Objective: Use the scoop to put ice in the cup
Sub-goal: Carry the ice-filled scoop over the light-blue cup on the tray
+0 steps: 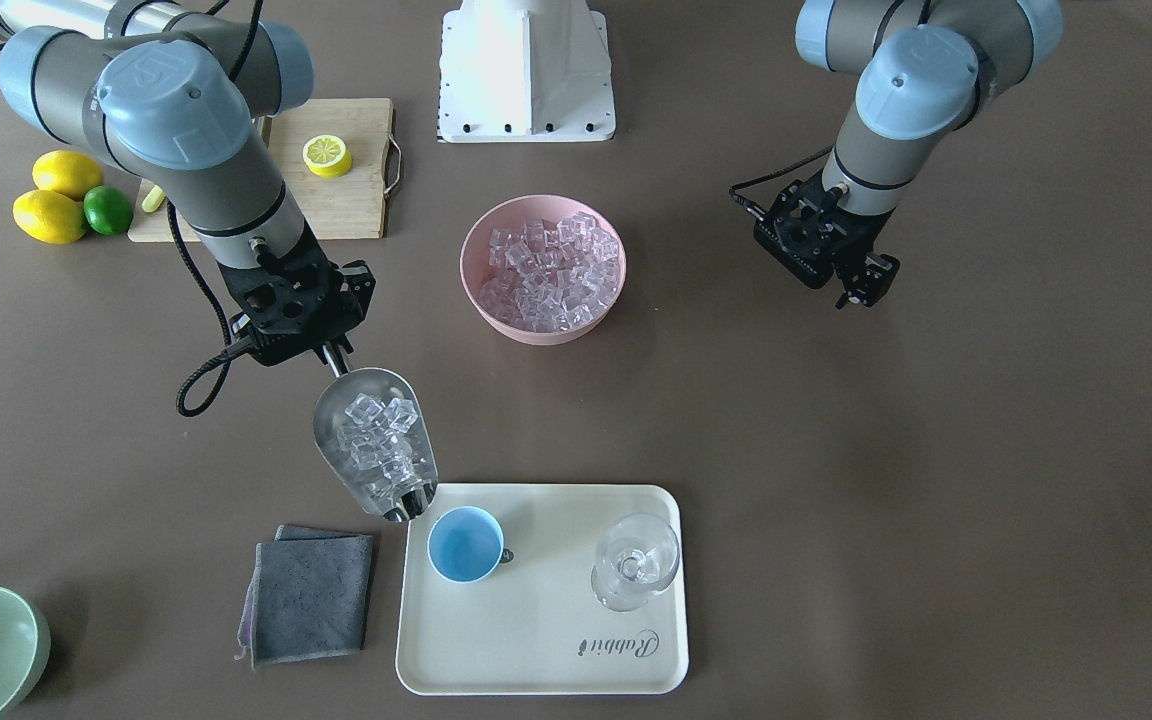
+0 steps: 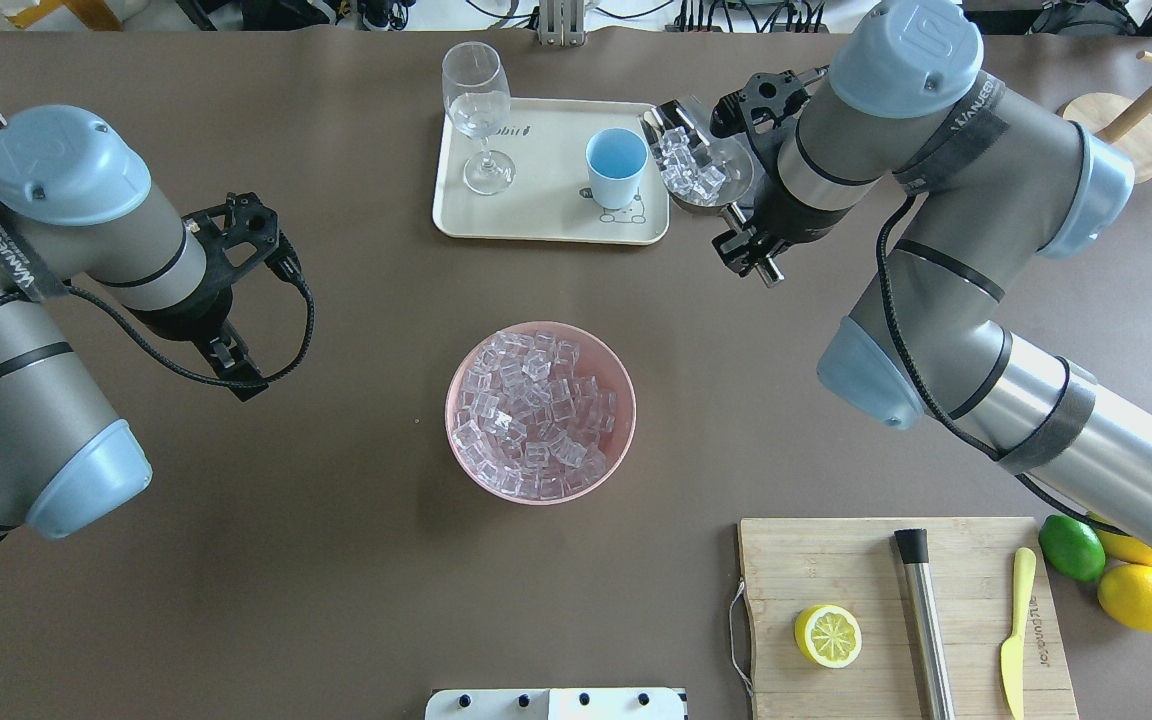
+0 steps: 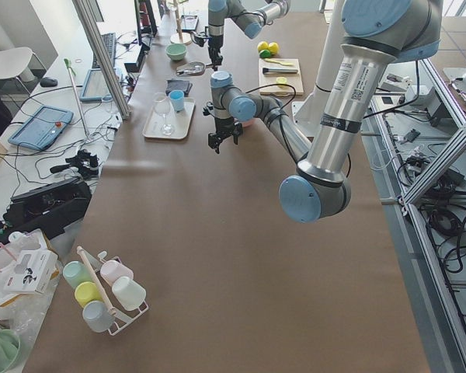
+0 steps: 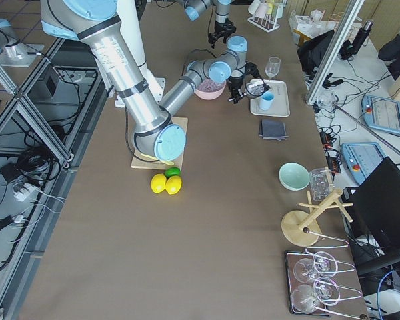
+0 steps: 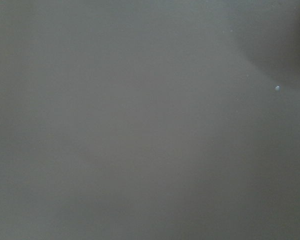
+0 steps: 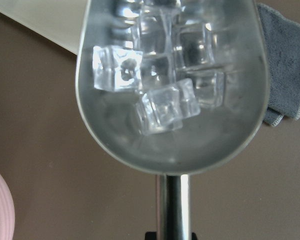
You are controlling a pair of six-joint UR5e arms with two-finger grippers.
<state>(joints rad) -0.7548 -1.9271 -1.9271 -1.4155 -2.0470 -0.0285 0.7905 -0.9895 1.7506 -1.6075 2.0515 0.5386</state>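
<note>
Over the near corner of the tray [image 1: 556, 620], the ice [image 6: 162, 107] lies heaped in the trough of the scoop [image 1: 331, 440], several clear cubes held roughly level. The scoop's lip hangs just beside the cup [image 1: 466, 543], not over its mouth, and the cup looks empty. The right gripper [image 1: 334, 352] is clamped on the scoop's rod handle.

By my reading, the scooping is done and the carry to the cup is nearly finished. The next move calls for bringing the lip above the cup and tipping it gently (the trough is wider than the cup, so cubes could spill onto the tray).

A stemmed glass [image 1: 636, 560] stands on the same tray, well apart from the cup. Behind, the pink bowl [image 1: 496, 310] holds plenty more ice. The left gripper [image 1: 866, 283] hangs off to the side holding nothing; its jaws are parted wide.

A grey cloth [image 1: 311, 595] lies on the brown table [image 1: 836, 500]; desks, cables and metal framing surround it.
</note>
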